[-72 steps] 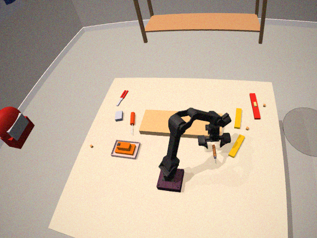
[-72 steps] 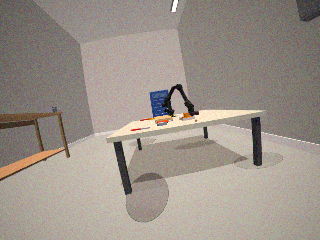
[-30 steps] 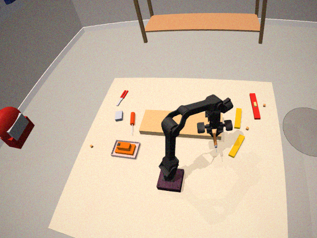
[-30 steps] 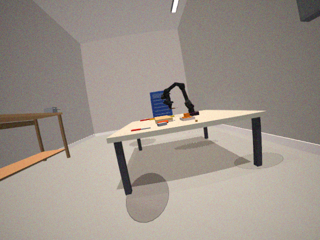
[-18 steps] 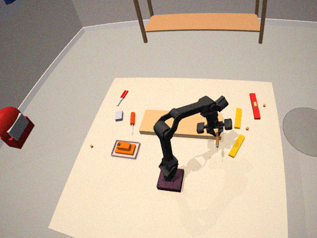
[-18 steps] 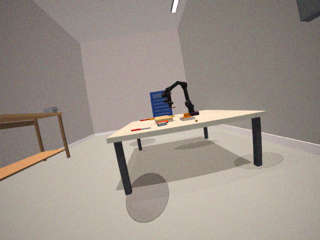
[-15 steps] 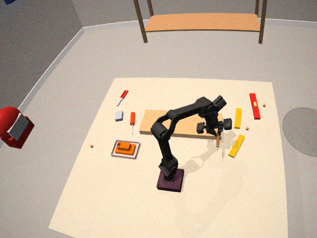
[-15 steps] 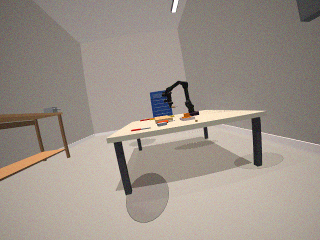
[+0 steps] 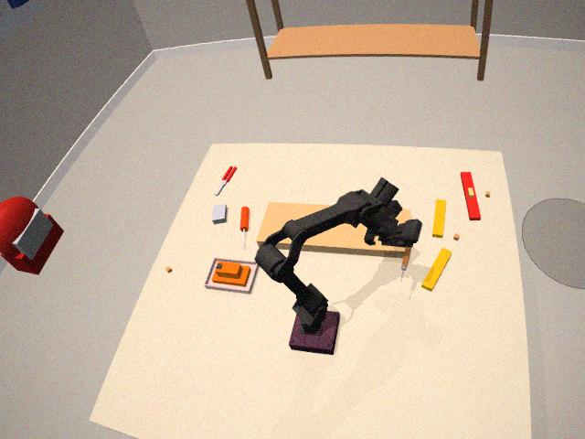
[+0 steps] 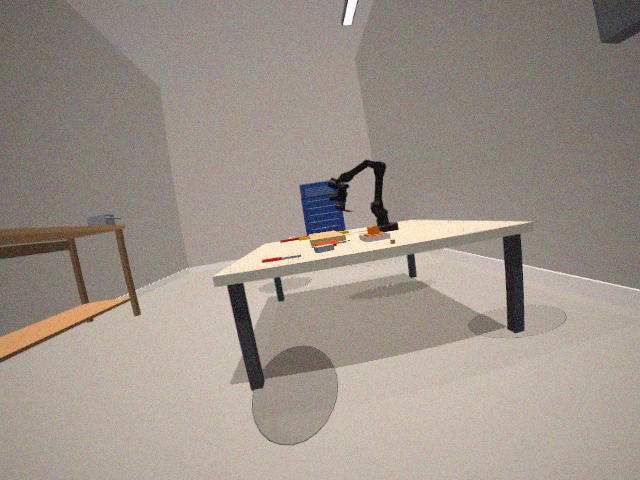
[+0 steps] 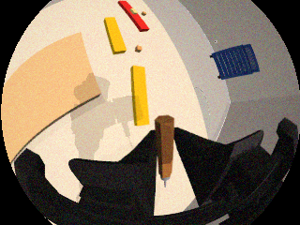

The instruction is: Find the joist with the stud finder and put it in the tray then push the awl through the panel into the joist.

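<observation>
My gripper (image 9: 408,245) (image 10: 341,207) (image 11: 164,133) is shut on the brown handle of the awl (image 9: 406,259) (image 10: 347,210) (image 11: 165,152). It is raised above the table, near the right end of the floor panel (image 10: 328,239) (image 11: 52,84). The awl lies nearly level, its metal tip pointing toward the base side. The orange stud finder (image 9: 230,273) (image 10: 373,230) sits in the shallow tray (image 9: 228,289) (image 10: 374,238), left of the arm base. The arm covers part of the panel in the top view; no joist shows.
Two yellow bars (image 9: 439,218) (image 11: 140,96) and a red level (image 9: 472,208) (image 11: 133,16) lie right of the panel. An orange-handled screwdriver (image 9: 244,218), a grey block (image 9: 219,212) and a red-handled tool (image 9: 227,175) lie left. Several small cubes are scattered around.
</observation>
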`<state>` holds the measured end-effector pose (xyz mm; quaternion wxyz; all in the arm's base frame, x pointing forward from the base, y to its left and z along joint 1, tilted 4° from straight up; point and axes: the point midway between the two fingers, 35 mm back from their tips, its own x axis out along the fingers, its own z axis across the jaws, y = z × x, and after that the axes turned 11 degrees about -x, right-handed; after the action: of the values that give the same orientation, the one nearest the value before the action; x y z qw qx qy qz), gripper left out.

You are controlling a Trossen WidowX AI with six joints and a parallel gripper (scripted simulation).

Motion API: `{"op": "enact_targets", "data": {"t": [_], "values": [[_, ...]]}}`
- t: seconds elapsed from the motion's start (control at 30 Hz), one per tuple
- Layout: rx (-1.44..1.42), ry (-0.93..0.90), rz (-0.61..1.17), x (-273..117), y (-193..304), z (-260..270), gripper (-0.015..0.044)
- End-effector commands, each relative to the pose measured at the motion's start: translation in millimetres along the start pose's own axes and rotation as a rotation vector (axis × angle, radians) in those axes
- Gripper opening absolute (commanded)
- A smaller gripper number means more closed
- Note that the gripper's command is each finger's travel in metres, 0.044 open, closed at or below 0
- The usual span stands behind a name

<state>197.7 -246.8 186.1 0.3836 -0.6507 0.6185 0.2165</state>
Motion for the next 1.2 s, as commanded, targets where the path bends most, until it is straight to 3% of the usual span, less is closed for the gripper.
{"op": "enact_targets", "data": {"t": [0.0, 0.97, 1.0, 1.17], "values": [[0.094, 0.094, -0.036, -9, 4, -7, 0.0], [0.951, 0.61, -0.429, -67, 62, -32, 0.0], [0.853, 0.564, -0.381, -60, 52, -30, 0.0], [0.796, 0.424, -0.497, -53, 17, -17, 0.0]]}}
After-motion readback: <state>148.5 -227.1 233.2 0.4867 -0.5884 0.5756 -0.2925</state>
